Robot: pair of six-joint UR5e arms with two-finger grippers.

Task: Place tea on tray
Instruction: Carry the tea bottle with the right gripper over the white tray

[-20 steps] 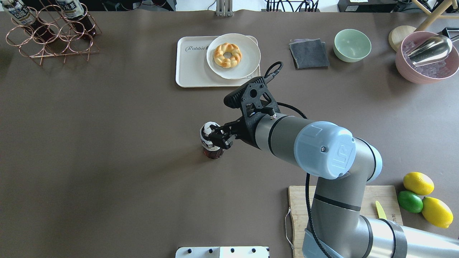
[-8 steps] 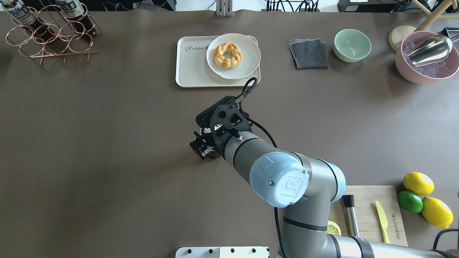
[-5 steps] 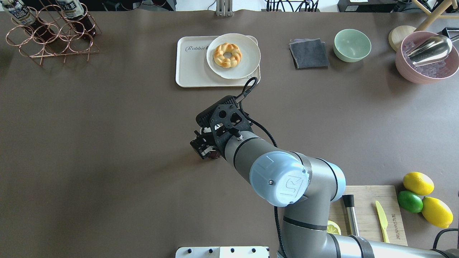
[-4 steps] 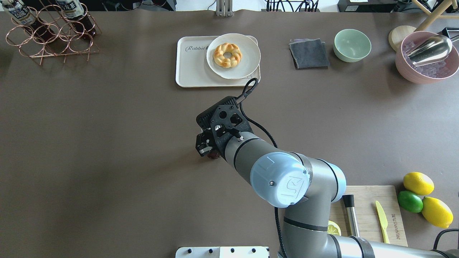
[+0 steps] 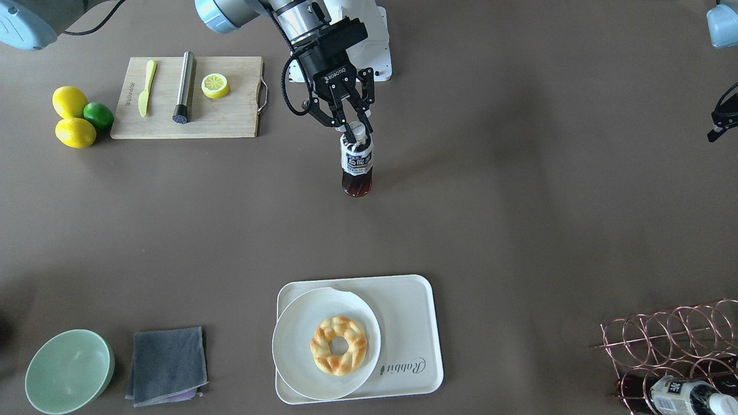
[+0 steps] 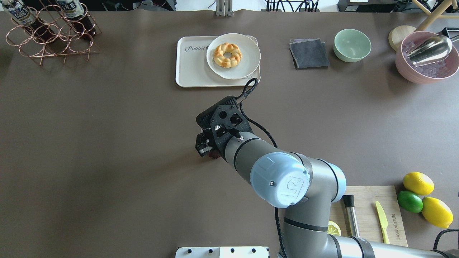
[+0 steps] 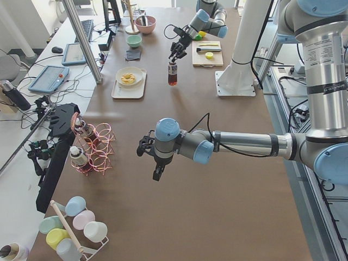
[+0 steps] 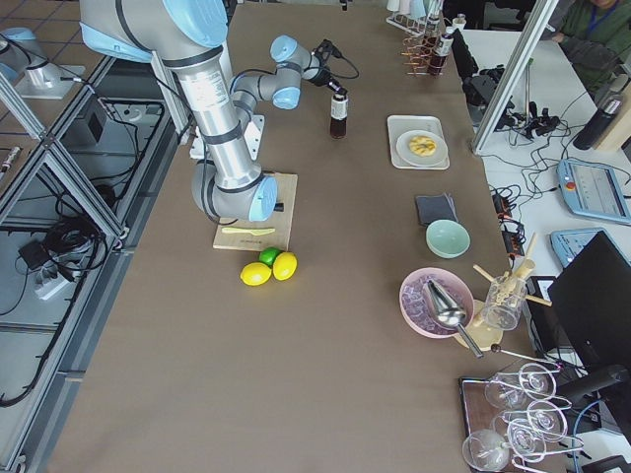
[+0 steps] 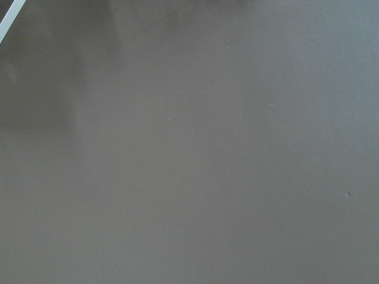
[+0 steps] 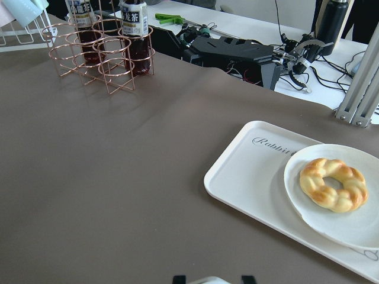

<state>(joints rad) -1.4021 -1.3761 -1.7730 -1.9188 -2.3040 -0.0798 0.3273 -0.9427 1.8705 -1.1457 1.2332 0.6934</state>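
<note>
The tea bottle (image 5: pixel 357 167) stands upright in the middle of the table, dark liquid under a white cap. My right gripper (image 5: pixel 353 128) comes down from above and is shut on its cap and neck. In the overhead view the gripper (image 6: pixel 204 145) hides all but the bottle's base (image 6: pixel 214 155). The cream tray (image 5: pixel 410 323) marked "Rabbit" lies well apart on the far side (image 6: pixel 190 68), with a round plate (image 5: pixel 300 323) and a doughnut on half of it. My left gripper (image 7: pixel 157 172) hangs over bare table; I cannot tell whether it is open or shut.
A copper wire rack (image 6: pixel 50 36) with two more tea bottles (image 6: pixel 73 10) stands at the far left. A grey cloth (image 6: pixel 309 53), green bowl (image 6: pixel 352 44) and pink bowl (image 6: pixel 425 59) sit far right. A cutting board (image 5: pixel 187 98) and lemons (image 5: pixel 70 102) lie near my right base.
The right gripper turned to point down over the bottle, then its fingers closed on the bottle top about half a second ago. The right gripper is moving now.
</note>
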